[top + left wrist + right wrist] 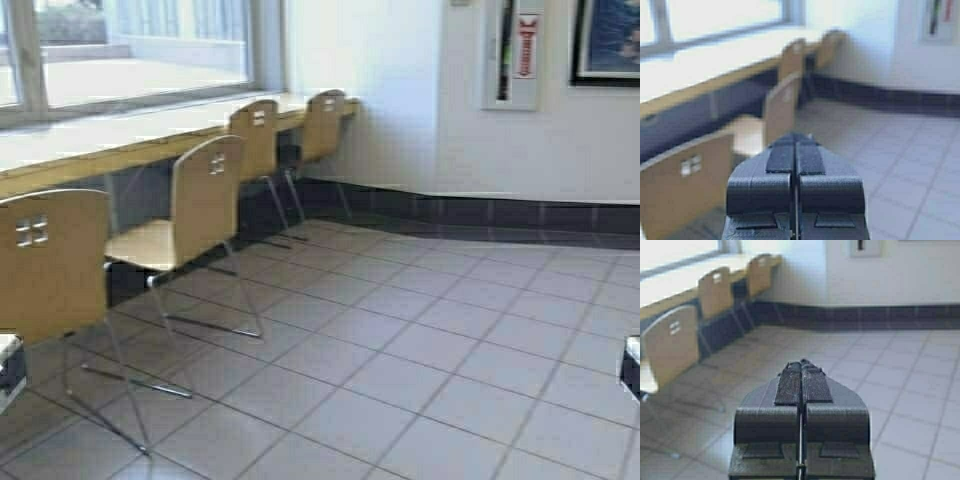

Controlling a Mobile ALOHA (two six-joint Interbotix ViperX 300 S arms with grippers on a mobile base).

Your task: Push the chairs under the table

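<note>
Four light tan plywood chairs stand in a row along the counter (90, 140), backs toward the tiled floor (420, 340), seats facing the counter. The nearest chair (50, 260) and the second chair (205, 195) stand pulled out from the counter; the third chair (257, 135) and the far chair (323, 122) sit closer in. Each curved back has four small square cutouts above thin chrome legs. The long counter runs below the window (130, 50) toward the white wall. A wall cabinet (512, 55) carries a red label, unreadable. The left gripper (795, 145) and the right gripper (802, 372) are both clenched on nothing, held out above the floor.
</note>
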